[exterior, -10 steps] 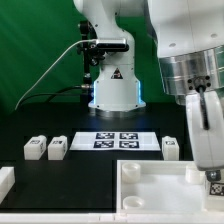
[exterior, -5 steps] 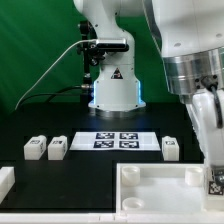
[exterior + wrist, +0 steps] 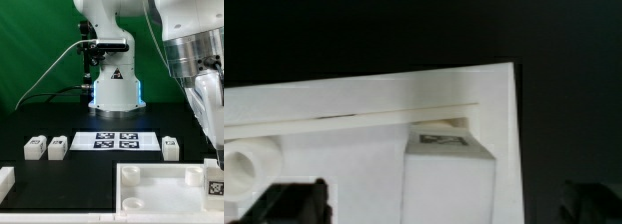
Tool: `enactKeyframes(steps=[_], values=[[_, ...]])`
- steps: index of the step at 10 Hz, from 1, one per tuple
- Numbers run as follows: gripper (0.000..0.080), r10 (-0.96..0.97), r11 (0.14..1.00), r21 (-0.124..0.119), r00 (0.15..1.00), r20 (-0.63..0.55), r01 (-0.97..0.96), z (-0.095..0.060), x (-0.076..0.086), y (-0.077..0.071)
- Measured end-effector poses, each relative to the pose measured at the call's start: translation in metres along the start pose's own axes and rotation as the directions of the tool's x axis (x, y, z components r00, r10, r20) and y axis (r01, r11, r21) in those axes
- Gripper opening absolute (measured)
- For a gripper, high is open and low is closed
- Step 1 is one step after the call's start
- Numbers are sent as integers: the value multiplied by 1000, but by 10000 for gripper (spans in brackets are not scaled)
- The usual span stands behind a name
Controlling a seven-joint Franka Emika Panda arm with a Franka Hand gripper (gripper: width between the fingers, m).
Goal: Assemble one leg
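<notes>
One leg [image 3: 213, 185], a small white block with a tag, stands in the corner socket of the large white tabletop [image 3: 150, 185] at the exterior view's right. My gripper [image 3: 214, 150] hangs just above it, open and empty. In the wrist view the leg [image 3: 446, 152] stands on the tabletop [image 3: 349, 120] near its corner. It lies ahead of my gripper [image 3: 441, 205], whose dark fingertips [image 3: 295, 200] stand wide apart. Three more legs lie on the black table: two at the exterior view's left [image 3: 35, 148] [image 3: 57, 148] and one right of the marker board [image 3: 171, 148].
The marker board [image 3: 118, 140] lies flat in the middle of the table, in front of the robot base [image 3: 112, 85]. Another white part [image 3: 5, 180] sticks in at the exterior view's lower left edge. A cable runs along the green backdrop at the left.
My gripper has opened and risen a little, letting go of the leg. The leg stays standing in the tabletop's corner socket.
</notes>
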State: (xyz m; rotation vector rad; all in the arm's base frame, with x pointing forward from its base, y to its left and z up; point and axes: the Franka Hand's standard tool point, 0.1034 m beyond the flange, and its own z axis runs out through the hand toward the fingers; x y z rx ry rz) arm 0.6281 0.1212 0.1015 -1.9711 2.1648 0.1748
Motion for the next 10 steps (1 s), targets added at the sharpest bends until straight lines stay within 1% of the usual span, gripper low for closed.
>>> enactKeyframes(steps=[10], values=[[649, -7, 1000, -1, 1000, 0, 7, 0, 0, 0]])
